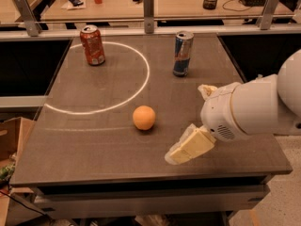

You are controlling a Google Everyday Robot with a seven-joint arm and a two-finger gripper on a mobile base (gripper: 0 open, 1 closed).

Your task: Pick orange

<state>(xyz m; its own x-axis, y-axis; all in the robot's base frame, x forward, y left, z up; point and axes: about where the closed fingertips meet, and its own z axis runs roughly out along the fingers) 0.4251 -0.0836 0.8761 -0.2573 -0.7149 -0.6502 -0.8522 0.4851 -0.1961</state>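
The orange (pixel 144 117) is a small round light-orange fruit. It sits on the dark table (pixel 108 154) just below the white circle line, near the middle. My gripper (pixel 187 122) is to the right of the orange, low over the table and apart from it. It is open and empty. One cream finger (pixel 189 147) points down-left towards the table's front. The other fingertip (pixel 206 90) shows above the white wrist (pixel 235 112).
A red-orange soda can (pixel 92 44) stands at the back left inside the white circle (pixel 141 86). A blue and silver can (pixel 182 53) stands at the back middle. A railing (pixel 148 11) and a desk lie behind. A cardboard box (pixel 8 140) is at the left.
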